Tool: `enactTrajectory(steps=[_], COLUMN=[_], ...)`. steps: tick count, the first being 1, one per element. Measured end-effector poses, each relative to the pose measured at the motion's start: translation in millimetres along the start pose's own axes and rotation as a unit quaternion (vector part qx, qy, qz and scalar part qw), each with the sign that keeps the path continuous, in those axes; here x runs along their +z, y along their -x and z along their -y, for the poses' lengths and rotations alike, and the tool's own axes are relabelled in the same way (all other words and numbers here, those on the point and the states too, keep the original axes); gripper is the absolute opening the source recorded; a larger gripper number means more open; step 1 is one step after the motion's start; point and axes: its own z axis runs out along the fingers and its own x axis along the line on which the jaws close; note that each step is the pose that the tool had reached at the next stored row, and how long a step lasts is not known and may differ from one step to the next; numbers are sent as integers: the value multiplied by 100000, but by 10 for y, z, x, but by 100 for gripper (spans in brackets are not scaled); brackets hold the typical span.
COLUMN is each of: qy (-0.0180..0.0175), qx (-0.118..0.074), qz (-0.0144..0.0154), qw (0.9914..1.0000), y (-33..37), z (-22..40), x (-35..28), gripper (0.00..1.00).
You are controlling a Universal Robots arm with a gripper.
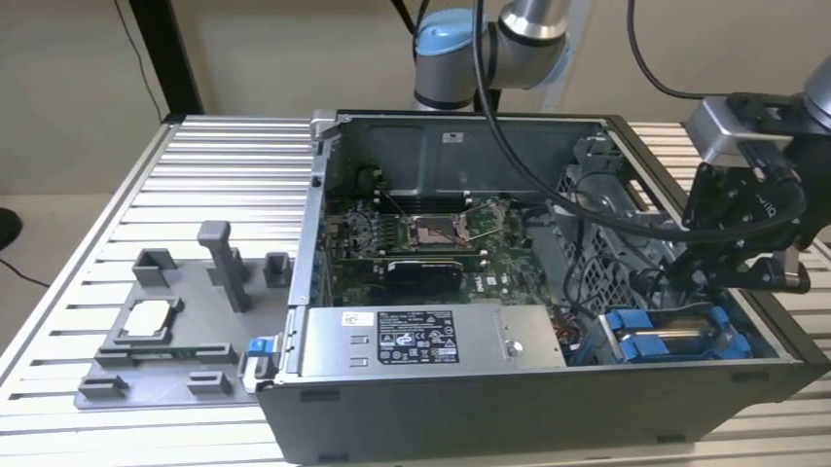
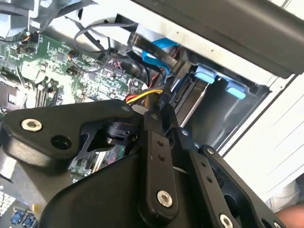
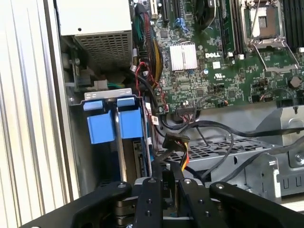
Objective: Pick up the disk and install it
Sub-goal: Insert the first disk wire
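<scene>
You are looking at an open computer case [image 1: 520, 428] sitting on a slatted metal table [image 1: 195, 175]. The disk [image 1: 678, 341] is lying in the drive bay at the case's near corner on the exterior view's right, its silver face showing between the blue sides of its carrier. In the first wrist view the blue tabs of the disk [image 3: 129, 124] are standing side by side under a metal bracket, just beside the case wall.

Your gripper [image 1: 707, 277] is hanging inside the case directly over that bay, close above the disk and, as far as you can see, apart from it. In both wrist views the gripper [image 3: 168, 168] [image 2: 164, 107] is showing its claw drawn together and clamping a black connector. The connector with yellow and red wires [image 3: 183, 159] is hanging from its tips.

Farther in, the green motherboard [image 1: 429, 229] is lying on the case floor, and the large grey box with a black label [image 1: 429, 336] is sitting along the near wall. Outside the case, on the exterior view's left, a grey fixture plate [image 1: 169, 379] is resting on the table and carrying a small square chip [image 1: 143, 321].
</scene>
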Motion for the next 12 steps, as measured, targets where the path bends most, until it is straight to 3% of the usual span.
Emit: enactTrajectory(steps=[5, 9, 12], qy=[1532, 1865, 1867], qx=[-59, -274, -371], qz=[-1639, -2745, -3178], qw=[99975, 99945, 99931], y=[-4, -2, -3], z=[53, 84, 93], x=[-2, 11, 25], gripper=[0, 0, 0])
